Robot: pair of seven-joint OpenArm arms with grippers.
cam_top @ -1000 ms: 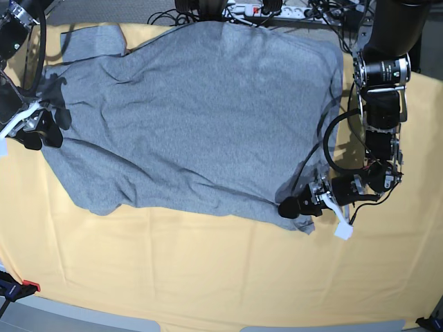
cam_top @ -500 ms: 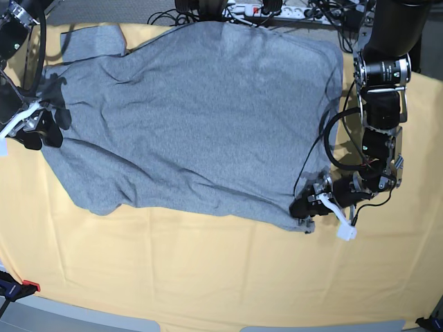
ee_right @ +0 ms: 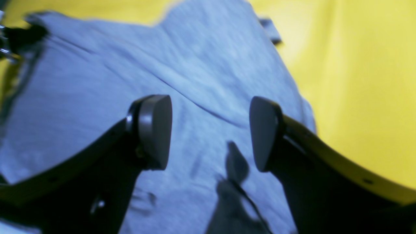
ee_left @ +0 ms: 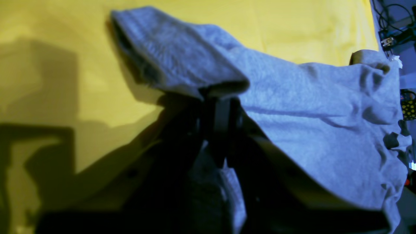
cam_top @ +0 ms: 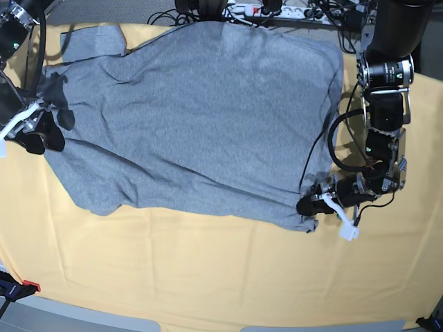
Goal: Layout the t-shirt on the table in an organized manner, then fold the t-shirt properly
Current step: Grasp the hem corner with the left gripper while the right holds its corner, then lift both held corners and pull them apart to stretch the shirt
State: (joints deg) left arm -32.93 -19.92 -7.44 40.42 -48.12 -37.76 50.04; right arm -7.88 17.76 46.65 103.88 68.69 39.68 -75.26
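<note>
The grey t-shirt [cam_top: 194, 117] lies spread, back up and wrinkled, over the far half of the yellow-clothed table [cam_top: 208, 277]. At the shirt's near right corner my left gripper [cam_top: 308, 206] is shut on the fabric. The left wrist view shows the dark jaws of the left gripper [ee_left: 218, 100] closed together on a folded hem of the t-shirt [ee_left: 182, 61]. My right gripper [cam_top: 38, 135] hovers at the shirt's left edge. In the right wrist view the right gripper [ee_right: 209, 130] is open, both pads apart above the t-shirt [ee_right: 97, 97], nothing between them.
A power strip [cam_top: 266, 8] and tangled cables run along the table's far edge. A red-tipped clamp [cam_top: 28, 285] sits at the near left corner. Bare yellow cloth stretches in front of the shirt.
My left gripper has closed on the shirt's near right corner and slid a little to the right, drawing the corner with it. The right gripper has hardly moved.
</note>
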